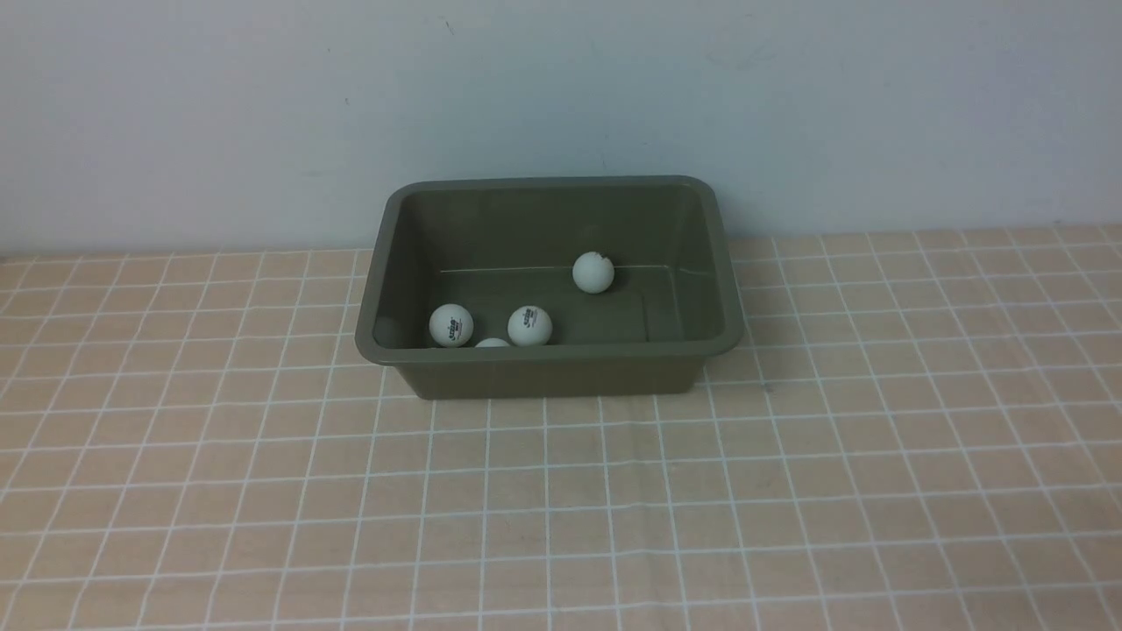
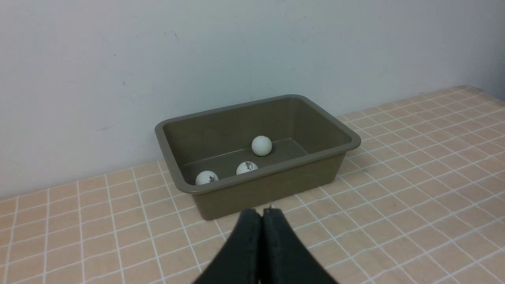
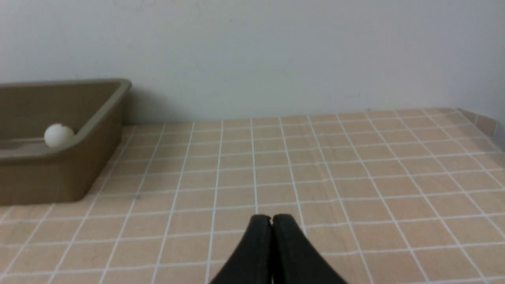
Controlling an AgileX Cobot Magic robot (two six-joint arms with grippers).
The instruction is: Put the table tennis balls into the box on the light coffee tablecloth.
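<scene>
The olive-green box [image 1: 548, 355] stands on the light coffee tablecloth [image 1: 561, 508] near the back wall. Inside it lie white table tennis balls: one by the far wall [image 1: 593, 272], two with printed logos near the front wall [image 1: 450, 325] [image 1: 529, 325], and the top of another just behind the front rim [image 1: 493, 343]. In the left wrist view the box [image 2: 276, 185] holds three visible balls, one of them at the back [image 2: 261, 145]. My left gripper [image 2: 261, 212] is shut and empty, in front of the box. My right gripper [image 3: 272, 218] is shut and empty, right of the box [image 3: 59, 173]. Neither arm shows in the front view.
A plain pale wall [image 1: 561, 105] rises directly behind the box. The cloth's right edge [image 3: 479, 120] shows in the right wrist view.
</scene>
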